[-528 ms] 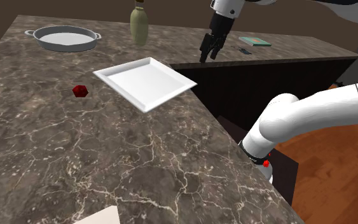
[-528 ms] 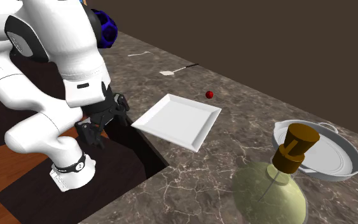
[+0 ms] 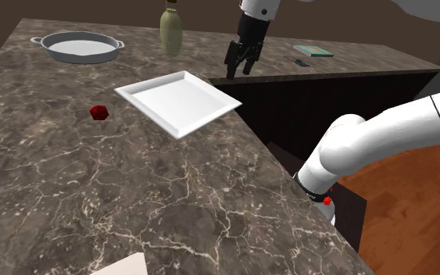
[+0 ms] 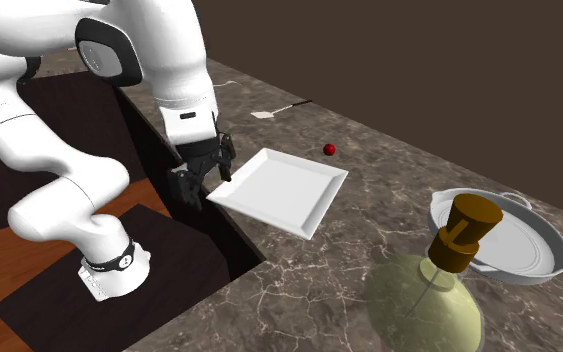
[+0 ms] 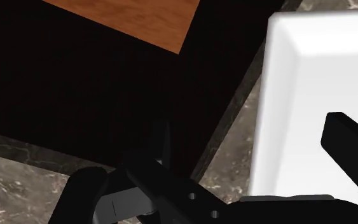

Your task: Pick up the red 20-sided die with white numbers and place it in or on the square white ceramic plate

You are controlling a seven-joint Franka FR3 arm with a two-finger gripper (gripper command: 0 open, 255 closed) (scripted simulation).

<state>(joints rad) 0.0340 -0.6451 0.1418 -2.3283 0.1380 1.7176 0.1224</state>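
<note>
The small red die (image 3: pixel 98 112) lies on the dark marble counter (image 3: pixel 69 180), to the shoulder view's left of the square white plate (image 3: pixel 177 100). Seen from the second exterior view, the die (image 4: pixel 329 149) rests just beyond the plate (image 4: pixel 284 188). My black gripper (image 3: pixel 241 58) hangs open and holds nothing, above the counter's edge on the plate's far side from the die. It is the gripper (image 4: pixel 197 175) beside the plate's left corner in the second exterior view. In the wrist view one fingertip (image 5: pixel 352 156) stands over the plate's rim (image 5: pixel 311 89).
A grey two-handled pan (image 3: pixel 77 47) and an olive bottle (image 3: pixel 170 31) stand at the counter's back. A teal book (image 3: pixel 313 51) lies on the far counter. A dark gap (image 3: pixel 320 109) drops to wooden floor beside the plate. White utensils (image 4: pixel 269 112) lie farther off.
The gripper has moved to the shoulder view's left, from over the dark gap to the counter's edge by the plate. Die and plate have not moved.
</note>
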